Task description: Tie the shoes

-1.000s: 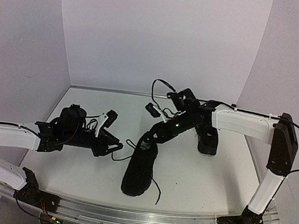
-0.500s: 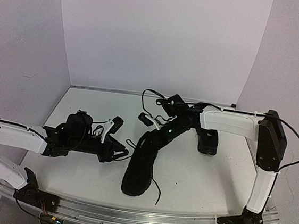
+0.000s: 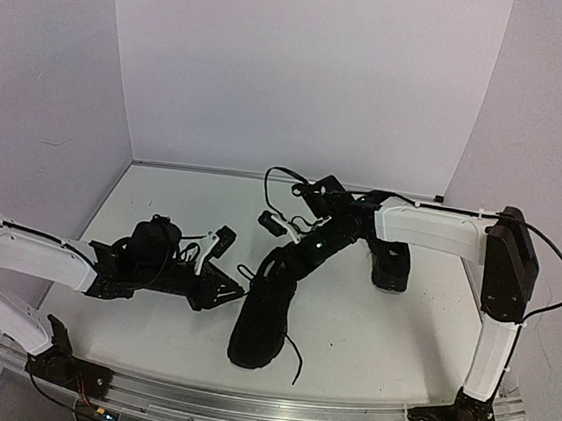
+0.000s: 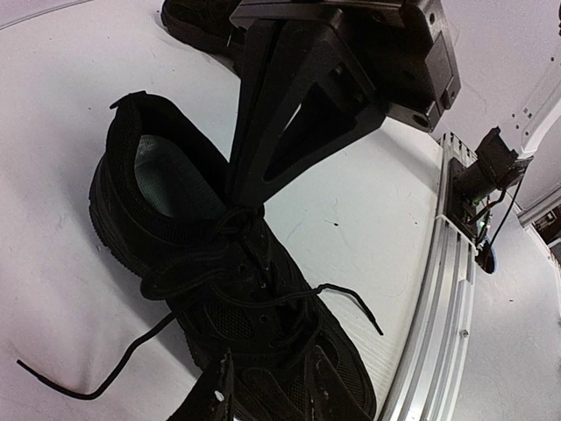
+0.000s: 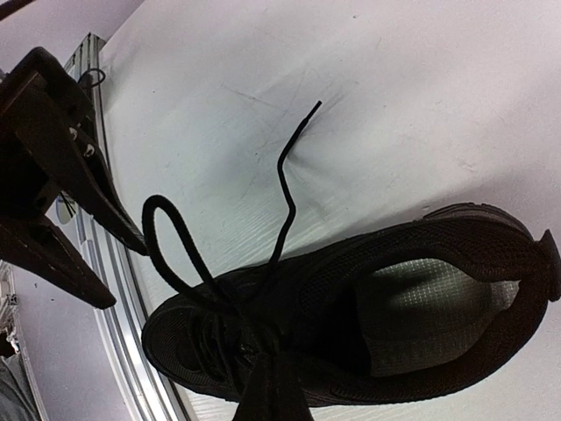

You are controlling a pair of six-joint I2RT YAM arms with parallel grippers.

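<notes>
The near shoe [image 3: 262,314] lies between both grippers, with the other shoe [image 3: 390,262] beyond its heel. The right gripper [image 4: 240,205] is clenched on the laces [image 4: 219,230] at the tongue, probably to raise a loop. The left gripper [image 5: 130,279] hovers just beside the shoe with its jaws apart, likely ready to take that loop.

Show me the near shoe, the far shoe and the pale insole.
near shoe [image 3: 260,321], top view, forefoot.
far shoe [image 3: 391,270], top view, exposed part.
pale insole [image 5: 421,303], right wrist view, middle.
</notes>
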